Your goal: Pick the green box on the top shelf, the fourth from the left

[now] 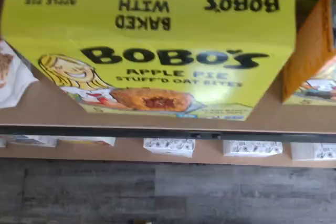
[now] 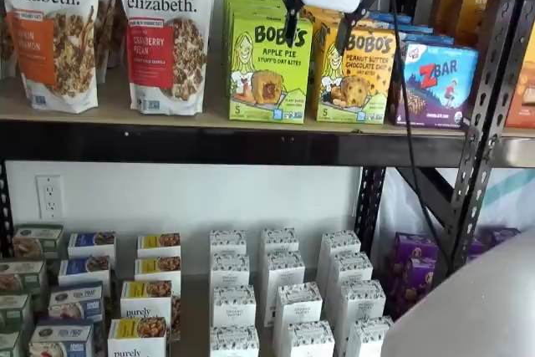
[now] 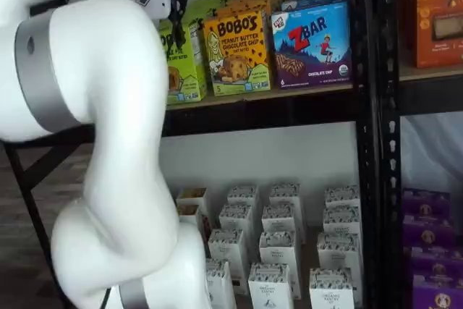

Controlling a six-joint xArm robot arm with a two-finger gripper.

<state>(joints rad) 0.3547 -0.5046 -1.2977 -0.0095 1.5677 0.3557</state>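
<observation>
The green box [image 2: 269, 64], lime green and printed "BOBO'S Apple Pie", stands on the top shelf [image 2: 167, 144] at the front of a row of like boxes. It fills much of the wrist view [image 1: 157, 51]. In a shelf view my arm hides part of it [image 3: 185, 63]. My gripper [image 2: 318, 33] hangs in front of the shelf, open, with a plain gap between its black fingers. One finger [image 2: 290, 27] lies over the green box's upper right corner, the other over the box beside it. The gripper holds nothing. In a shelf view only its white body and one finger [image 3: 176, 6] show.
A yellow-orange Bobo's peanut butter box [image 2: 355, 73] stands right of the green box and a blue ZBar box [image 2: 435, 81] beyond it. Two Purely Elizabeth bags [image 2: 167, 31] stand to the left. A black upright [image 2: 485, 123] is at the right. Several small white boxes [image 2: 280, 290] fill the lower shelf.
</observation>
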